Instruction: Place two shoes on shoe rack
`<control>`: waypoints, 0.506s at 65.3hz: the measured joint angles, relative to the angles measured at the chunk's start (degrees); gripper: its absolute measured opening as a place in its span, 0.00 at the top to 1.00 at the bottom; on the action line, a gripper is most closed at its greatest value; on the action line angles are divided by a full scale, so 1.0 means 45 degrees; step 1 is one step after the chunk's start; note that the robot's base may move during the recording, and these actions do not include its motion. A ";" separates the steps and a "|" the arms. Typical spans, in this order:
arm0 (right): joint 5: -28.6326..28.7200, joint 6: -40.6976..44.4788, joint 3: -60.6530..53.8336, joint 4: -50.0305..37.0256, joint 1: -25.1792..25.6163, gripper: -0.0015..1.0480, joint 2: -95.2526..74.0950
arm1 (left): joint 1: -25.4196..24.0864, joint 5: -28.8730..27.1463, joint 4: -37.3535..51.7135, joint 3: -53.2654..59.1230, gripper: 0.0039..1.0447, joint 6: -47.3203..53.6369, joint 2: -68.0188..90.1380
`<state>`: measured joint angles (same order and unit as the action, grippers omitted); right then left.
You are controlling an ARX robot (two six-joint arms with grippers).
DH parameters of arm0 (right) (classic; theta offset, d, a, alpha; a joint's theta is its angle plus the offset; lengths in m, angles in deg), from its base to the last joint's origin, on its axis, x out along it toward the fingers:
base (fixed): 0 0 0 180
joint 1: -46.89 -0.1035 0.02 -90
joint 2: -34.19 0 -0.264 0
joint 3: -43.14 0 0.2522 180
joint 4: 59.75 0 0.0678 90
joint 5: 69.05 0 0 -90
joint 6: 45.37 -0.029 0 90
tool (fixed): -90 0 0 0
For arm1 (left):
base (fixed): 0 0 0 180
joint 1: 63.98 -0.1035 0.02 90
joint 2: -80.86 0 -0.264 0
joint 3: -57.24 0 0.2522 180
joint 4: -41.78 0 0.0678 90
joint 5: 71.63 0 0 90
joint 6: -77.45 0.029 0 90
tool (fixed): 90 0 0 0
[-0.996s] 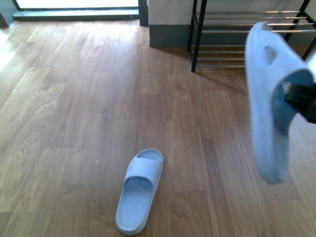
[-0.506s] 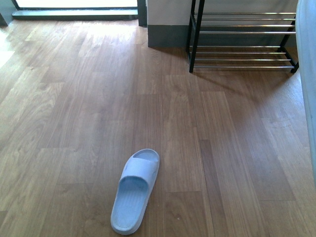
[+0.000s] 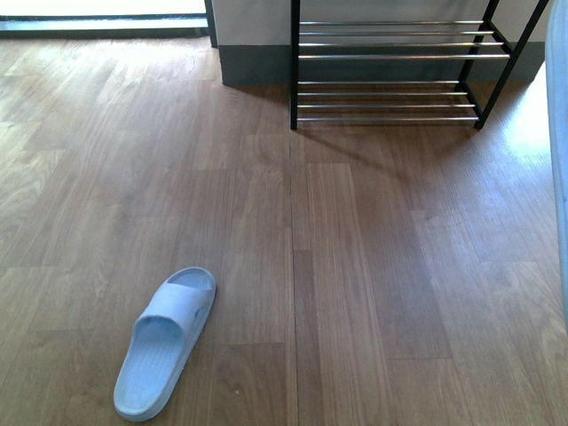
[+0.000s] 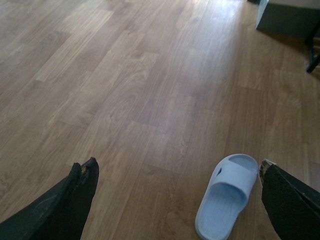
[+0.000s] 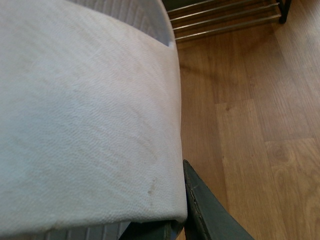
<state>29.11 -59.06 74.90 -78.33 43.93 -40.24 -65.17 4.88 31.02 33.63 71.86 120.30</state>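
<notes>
view has swung to the right. the floor slipper point(image 3: 164, 346) was near the bottom middle of the front view a second ago and now sits lower left, toe angled more to the right. the shoe rack point(image 3: 390, 62) slid from the cut-off top right corner to the upper middle-right, with both end posts now showing. the held slipper point(image 3: 561, 160) is still a thin pale strip along the right edge.
</notes>
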 joint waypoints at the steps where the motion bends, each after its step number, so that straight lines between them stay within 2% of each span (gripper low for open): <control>1: -0.0005 0.0000 0.0000 0.0000 0.0000 0.98 0.0000 | -0.0034 0.0063 0.0335 -0.0078 0.09 0.0039 0.0495; 5: 0.0010 -0.0005 0.0000 0.0000 -0.0005 0.98 0.0005 | -0.0083 0.0486 0.2832 -0.0816 0.09 0.0593 0.4444; 11: 0.0010 0.0000 0.0000 0.0000 -0.0010 0.98 0.0000 | 0.0034 0.0704 0.4614 -0.1826 0.09 0.1341 0.8315; 22: 0.0005 -0.0005 0.0000 0.0000 -0.0010 0.98 0.0005 | 0.0573 0.0155 0.5547 -0.3861 0.09 0.2807 1.4299; 33: 0.0010 0.0000 0.0000 0.0000 -0.0015 0.98 0.0005 | 0.0704 -0.0491 0.5474 -0.6402 0.09 0.3521 1.9054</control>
<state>29.16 -59.06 74.90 -78.33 43.86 -40.22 -62.00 2.67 55.66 4.83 87.71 206.05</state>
